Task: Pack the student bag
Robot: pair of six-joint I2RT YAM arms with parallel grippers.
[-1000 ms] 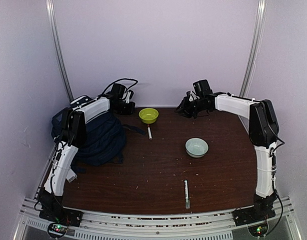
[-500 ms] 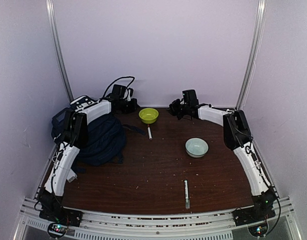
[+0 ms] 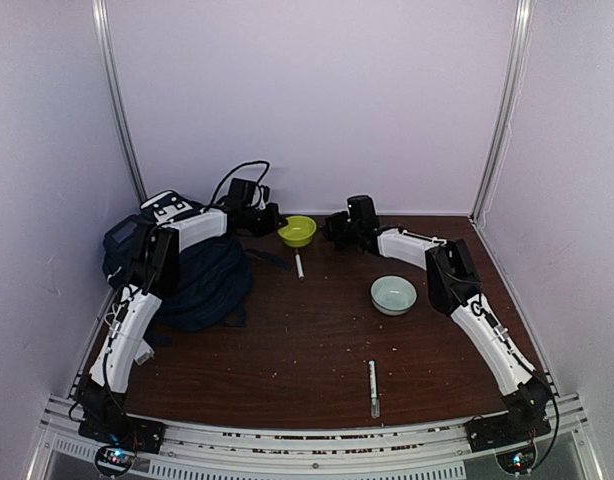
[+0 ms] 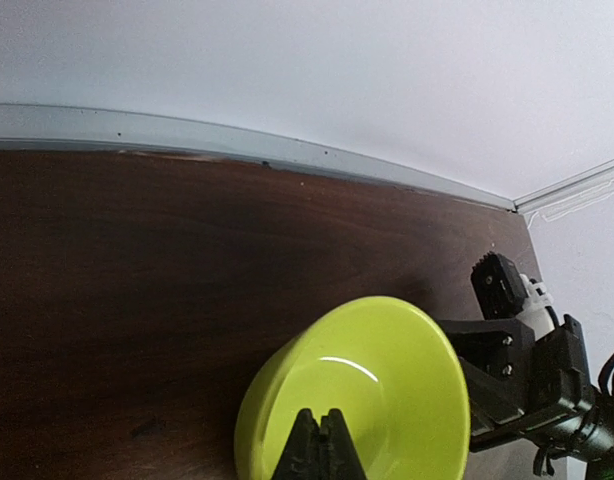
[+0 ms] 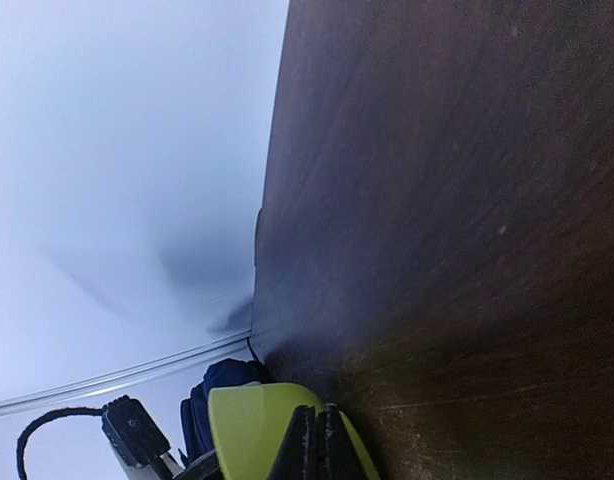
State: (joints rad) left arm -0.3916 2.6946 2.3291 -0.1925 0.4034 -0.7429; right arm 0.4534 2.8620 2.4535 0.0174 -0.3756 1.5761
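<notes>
The student bag [image 3: 205, 285] lay slumped at about 9 o'clock on the worktop [image 3: 307, 345], against the left wall, partly under the left arm's upper links. A dark strap trailed from it toward 3 o'clock, ending short of a small white marker [image 3: 299, 265].

At 12 o'clock, near the far wall, stood a lime-green bowl [image 3: 297, 231]. The left tool [image 4: 322, 445] sat just beside the bowl at its 9 o'clock side, its fingers pressed together with nothing between them; in the left wrist view the tips showed in front of the bowl's near wall. The right tool [image 5: 317, 440] faced it from the bowl's 3 o'clock side, its fingers likewise together and holding nothing. The two tools were near each other with the bowl between them.

A pale bowl [image 3: 394, 294] rested at about 2 o'clock from the worktop's centre, well apart from the bag. A slim pen [image 3: 373, 388] lay toward 5 o'clock, near the front edge.
</notes>
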